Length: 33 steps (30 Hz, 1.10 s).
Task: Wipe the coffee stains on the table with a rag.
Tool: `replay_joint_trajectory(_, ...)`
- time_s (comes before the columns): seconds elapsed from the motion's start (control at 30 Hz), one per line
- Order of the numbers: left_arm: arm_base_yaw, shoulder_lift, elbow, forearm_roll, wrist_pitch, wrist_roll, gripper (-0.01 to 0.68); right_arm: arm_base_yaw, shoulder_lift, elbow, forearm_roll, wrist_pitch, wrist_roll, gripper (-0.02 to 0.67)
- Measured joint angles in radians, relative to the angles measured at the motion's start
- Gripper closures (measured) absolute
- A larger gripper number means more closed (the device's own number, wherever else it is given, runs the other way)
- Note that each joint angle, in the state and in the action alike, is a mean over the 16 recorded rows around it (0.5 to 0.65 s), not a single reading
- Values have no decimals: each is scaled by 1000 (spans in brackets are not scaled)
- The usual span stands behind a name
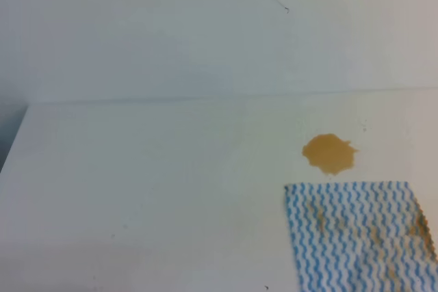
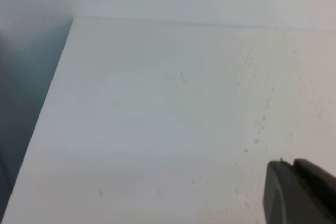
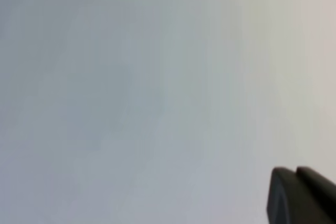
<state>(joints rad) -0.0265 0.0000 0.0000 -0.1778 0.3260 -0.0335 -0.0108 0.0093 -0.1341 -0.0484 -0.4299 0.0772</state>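
Note:
The coffee stain [image 1: 330,153] is a small tan-brown blot on the white table [image 1: 150,182], right of centre. The rag [image 1: 357,236], blue and white wavy stripes with brownish smudges, lies flat just in front of the stain at the lower right, a narrow gap apart from it. Neither gripper shows in the exterior high view. The left gripper [image 2: 293,163] shows only as dark fingertips pressed together at the lower right of the left wrist view, above bare table. The right gripper [image 3: 295,170] shows the same way, its jaws together, in front of a blurred pale surface. Both hold nothing.
The table's left edge [image 2: 50,103] drops to a dark gap. The pale wall [image 1: 171,32] rises behind the table's far edge. Small brown specks [image 2: 257,129] dot the table surface in the left wrist view.

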Motion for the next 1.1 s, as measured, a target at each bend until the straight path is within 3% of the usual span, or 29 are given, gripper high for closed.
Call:
replay_joint_trajectory(0.3,0,0,0,0,0,0,677,0,153,-293,-44,661,12,652)
replay_joint_trajectory(0.47,0,0,0,0,0,0,677,0,322,-424,19,882,-90,652)
replay_joint_trajectory(0.77,0,0,0,0,0,0,677,1,654,-551,271,1012,-405,623)
replay_joint_trajectory(1.1,0,0,0,0,0,1,677,6,970,-636,592,1062,-719,426)
